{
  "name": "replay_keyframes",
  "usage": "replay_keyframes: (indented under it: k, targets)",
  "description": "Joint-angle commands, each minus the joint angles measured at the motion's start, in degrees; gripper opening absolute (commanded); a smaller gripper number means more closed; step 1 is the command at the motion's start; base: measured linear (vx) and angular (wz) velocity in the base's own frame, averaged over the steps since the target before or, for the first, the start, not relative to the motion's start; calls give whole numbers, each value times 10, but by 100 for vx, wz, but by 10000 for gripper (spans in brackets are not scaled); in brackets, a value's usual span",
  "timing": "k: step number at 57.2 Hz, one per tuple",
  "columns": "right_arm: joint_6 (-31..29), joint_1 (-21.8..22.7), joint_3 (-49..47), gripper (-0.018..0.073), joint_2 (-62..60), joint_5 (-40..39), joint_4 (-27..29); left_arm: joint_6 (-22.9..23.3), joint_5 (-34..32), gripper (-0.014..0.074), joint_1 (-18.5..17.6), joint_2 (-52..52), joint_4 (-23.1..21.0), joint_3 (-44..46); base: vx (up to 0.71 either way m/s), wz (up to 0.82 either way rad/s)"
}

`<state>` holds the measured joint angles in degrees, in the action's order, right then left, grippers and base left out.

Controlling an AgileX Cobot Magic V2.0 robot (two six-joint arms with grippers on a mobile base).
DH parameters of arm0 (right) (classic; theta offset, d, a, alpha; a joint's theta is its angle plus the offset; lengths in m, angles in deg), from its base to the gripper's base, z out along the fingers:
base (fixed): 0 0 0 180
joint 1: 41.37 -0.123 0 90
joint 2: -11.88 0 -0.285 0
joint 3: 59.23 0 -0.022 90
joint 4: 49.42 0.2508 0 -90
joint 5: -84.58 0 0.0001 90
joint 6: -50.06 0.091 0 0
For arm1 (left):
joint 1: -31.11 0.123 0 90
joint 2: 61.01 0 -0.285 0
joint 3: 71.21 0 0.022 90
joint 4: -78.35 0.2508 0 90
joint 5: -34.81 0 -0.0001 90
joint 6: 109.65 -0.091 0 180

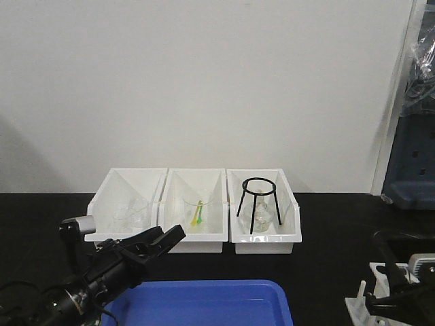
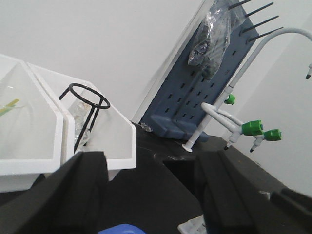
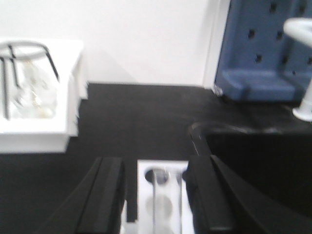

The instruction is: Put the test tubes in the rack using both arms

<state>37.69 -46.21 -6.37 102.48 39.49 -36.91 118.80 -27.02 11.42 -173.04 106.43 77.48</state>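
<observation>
at the frame's bottom edge, rack (image 3: 161, 195) cut off, blurred test tube (image 3: 155, 204) between right tool (image 3: 157, 195) fingers

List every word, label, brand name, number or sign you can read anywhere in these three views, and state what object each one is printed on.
None: no view shows readable text.
The three white bins, the blue tray, the blue pegboard and the white rack appear unmarked.
The right wrist view is too blurred to rule out fine print.

Three white bins (image 1: 197, 238) on a black bench (image 1: 326, 272); black wire tripod (image 1: 258, 204) in the right-hand bin; yellow-green item (image 1: 197, 216) in the middle bin. Blue tray (image 1: 211, 302) in foreground. White rack (image 3: 161, 195). Slate-blue pegboard (image 2: 195, 97); white taps with green handles (image 2: 253, 128).
</observation>
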Motion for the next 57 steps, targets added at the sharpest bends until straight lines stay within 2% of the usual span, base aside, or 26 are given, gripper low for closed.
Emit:
replay_keyframes:
  k: [1, 8, 12, 15, 22, 26, 35, 49, 57]
  targets:
    - [-4, 3, -24, 382, -101, 61, -18, -32, -40, 526, 7, 46, -36, 13, 0, 0]
    - [-5, 3, -58, 382, -238, 238, -18, -76, 3, 526, 11, 108, -49, 13, 0, 0]
    - [-5, 3, -71, 382, -296, 300, -18, -106, 57, 526, 11, 154, -42, 13, 0, 0]
    - [-5, 3, -74, 382, -337, 331, -18, -127, 121, 526, 11, 195, -38, 13, 0, 0]
    - [-5, 3, -73, 382, -407, 370, -19, -152, 245, 526, 11, 288, -38, 13, 0, 0]
    - [-5, 3, -73, 382, -436, 385, -19, -152, 285, 526, 11, 338, -38, 10, 0, 0]
    - [-5, 3, -73, 382, -480, 401, -19, -152, 315, 526, 10, 451, -38, -38, 0, 0]
    - [-5, 3, -73, 382, -495, 402, -19, -151, 426, 526, 10, 620, -38, -145, 0, 0]
    - [-5, 3, -73, 382, -495, 405, -19, -151, 453, 526, 10, 684, -38, -172, 0, 0]
